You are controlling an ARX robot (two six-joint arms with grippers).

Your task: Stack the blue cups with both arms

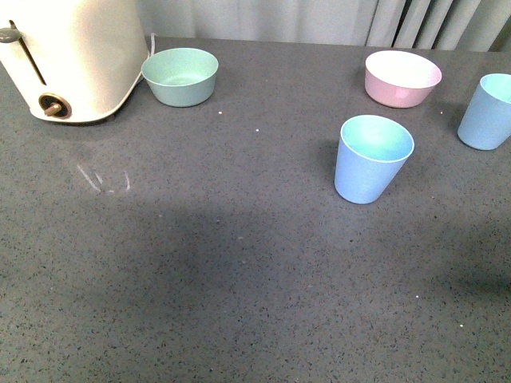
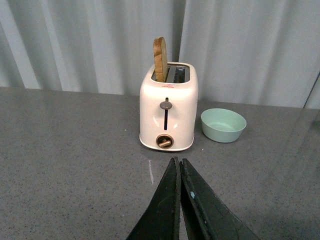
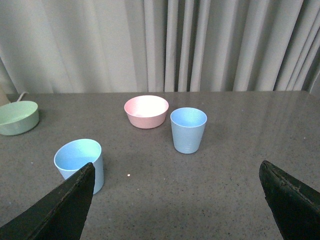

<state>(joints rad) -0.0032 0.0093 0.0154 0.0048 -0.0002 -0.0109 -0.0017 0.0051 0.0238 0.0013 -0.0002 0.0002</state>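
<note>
Both cups stand upright right of centre, the near cup (image 1: 373, 159) mid-table, the far cup (image 1: 487, 112) beside the pink bowl (image 1: 402, 78); the right gripper (image 3: 175, 163), jaws wide, faces them (far cup dead ahead); the left gripper (image 2: 179, 160), jaws closed together, faces the toaster (image 2: 167, 115).

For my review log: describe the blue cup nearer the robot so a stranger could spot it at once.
On the grey countertop, find the pink bowl at the back right. The blue cup stands upright in front of it; its twin stands further right, beside the bowl.
</note>
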